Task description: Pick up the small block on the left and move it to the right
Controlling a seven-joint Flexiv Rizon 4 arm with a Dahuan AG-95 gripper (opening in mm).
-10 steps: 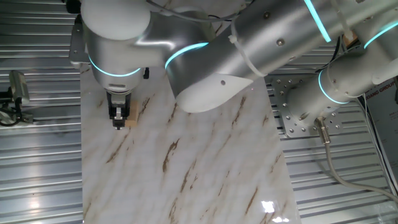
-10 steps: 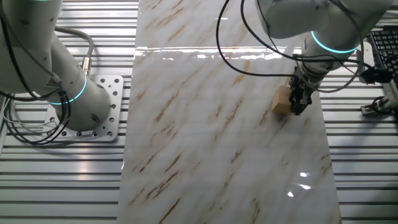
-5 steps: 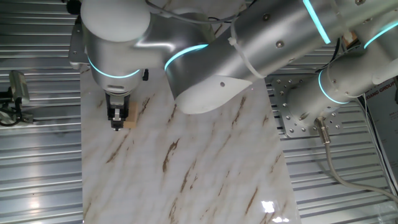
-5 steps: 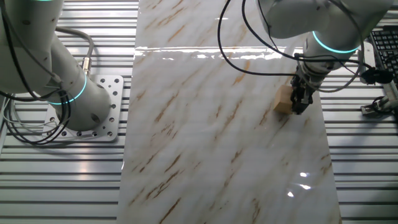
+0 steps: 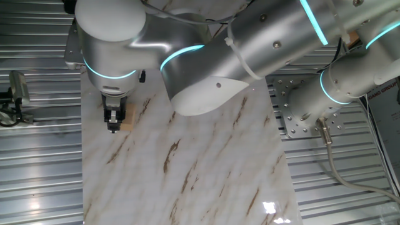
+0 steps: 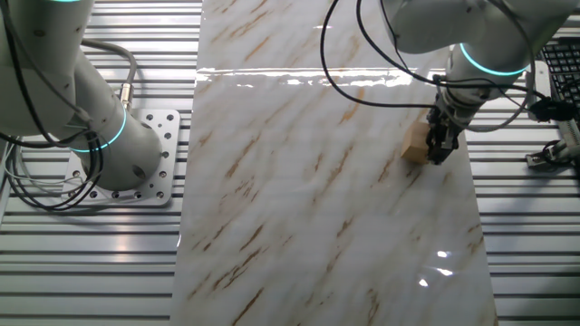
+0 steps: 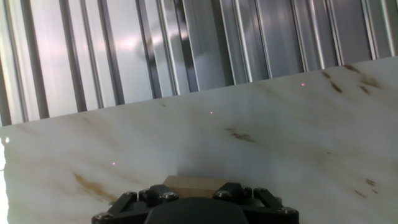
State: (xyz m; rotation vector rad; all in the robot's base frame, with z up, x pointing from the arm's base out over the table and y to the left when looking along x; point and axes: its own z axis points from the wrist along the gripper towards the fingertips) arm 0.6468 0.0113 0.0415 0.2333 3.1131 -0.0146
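The small block (image 5: 127,117) is a plain tan wooden cube near the left edge of the marble board (image 5: 187,162). My gripper (image 5: 114,120) points straight down with its black fingers closed against the block's sides. In the other fixed view the block (image 6: 414,148) sits beside the gripper (image 6: 439,150) near the board's right edge, at or just above the surface. In the hand view the block (image 7: 193,183) shows as a tan strip between the black finger mounts at the bottom edge.
Ribbed metal table surface surrounds the board (image 6: 317,181) on all sides. The arm's base and mounting plate (image 5: 294,112) stand to the right of the board. A small metal fixture (image 5: 15,94) sits at the far left, close to the gripper's side of the board.
The gripper and the block have shifted together a little toward the board's near edge, and seem no higher.
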